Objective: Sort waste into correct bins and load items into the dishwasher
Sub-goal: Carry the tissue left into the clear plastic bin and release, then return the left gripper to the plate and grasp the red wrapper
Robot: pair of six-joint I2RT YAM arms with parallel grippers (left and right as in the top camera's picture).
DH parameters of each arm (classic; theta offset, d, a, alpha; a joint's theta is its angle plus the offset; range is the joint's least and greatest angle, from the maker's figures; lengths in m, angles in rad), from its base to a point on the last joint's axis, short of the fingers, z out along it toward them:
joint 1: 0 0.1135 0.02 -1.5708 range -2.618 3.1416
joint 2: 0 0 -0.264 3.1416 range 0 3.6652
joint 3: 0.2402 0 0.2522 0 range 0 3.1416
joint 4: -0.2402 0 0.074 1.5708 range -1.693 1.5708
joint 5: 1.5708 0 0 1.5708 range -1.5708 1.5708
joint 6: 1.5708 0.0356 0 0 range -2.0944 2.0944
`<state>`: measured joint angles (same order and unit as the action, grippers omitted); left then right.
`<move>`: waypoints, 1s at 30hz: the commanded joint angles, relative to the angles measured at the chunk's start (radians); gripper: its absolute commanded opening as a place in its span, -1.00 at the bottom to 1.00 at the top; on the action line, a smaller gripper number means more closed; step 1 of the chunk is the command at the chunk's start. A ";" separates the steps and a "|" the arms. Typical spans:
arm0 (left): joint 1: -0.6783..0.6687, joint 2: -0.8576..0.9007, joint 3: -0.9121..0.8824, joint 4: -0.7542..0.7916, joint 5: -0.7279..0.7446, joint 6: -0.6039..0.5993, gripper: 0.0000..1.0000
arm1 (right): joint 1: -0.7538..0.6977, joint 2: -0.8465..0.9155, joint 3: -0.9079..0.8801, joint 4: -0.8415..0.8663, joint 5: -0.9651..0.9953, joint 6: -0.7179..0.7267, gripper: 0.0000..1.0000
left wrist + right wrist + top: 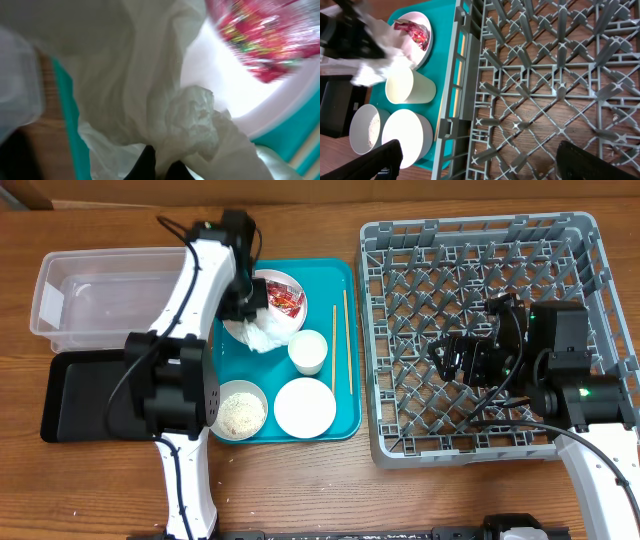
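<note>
My left gripper (249, 308) is just above the round white plate (277, 280) at the back of the teal tray. Its fingers (160, 169) are shut on a crumpled white napkin (195, 115), which hangs over the plate's front edge (268, 336). A red-and-white snack wrapper (286, 300) lies on the plate beside it (265, 42). My right gripper (452, 360) is open and empty over the floor of the grey dish rack (590, 270), its fingers wide apart (490, 165). Two chopsticks (345, 340) lie on the tray's right side.
On the teal tray (345, 425) stand a small white cup (308, 352), a white bowl (305, 407) and a bowl of beige grains (240, 411). A clear tub (100, 295) and a black tray (85, 395) sit to the left.
</note>
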<state>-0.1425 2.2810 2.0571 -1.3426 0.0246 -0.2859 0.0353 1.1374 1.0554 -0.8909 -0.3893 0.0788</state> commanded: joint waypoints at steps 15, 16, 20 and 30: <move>0.269 -0.008 0.454 -0.223 -0.013 0.035 -0.88 | 0.007 -0.002 0.029 -0.002 -0.017 0.005 1.00; 0.293 -0.008 0.440 -0.210 -0.014 0.035 -0.85 | 0.007 -0.002 0.029 -0.002 -0.017 0.005 1.00; 0.384 -0.008 0.356 -0.119 0.004 0.032 -0.74 | 0.007 -0.002 0.029 -0.002 -0.017 0.005 1.00; 0.418 -0.010 0.300 -0.048 0.070 0.066 0.66 | 0.007 -0.002 0.029 -0.002 -0.017 0.005 1.00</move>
<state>0.2901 2.2803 2.3318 -1.3880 0.0410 -0.2516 0.0353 1.1374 1.0554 -0.8944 -0.3962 0.0788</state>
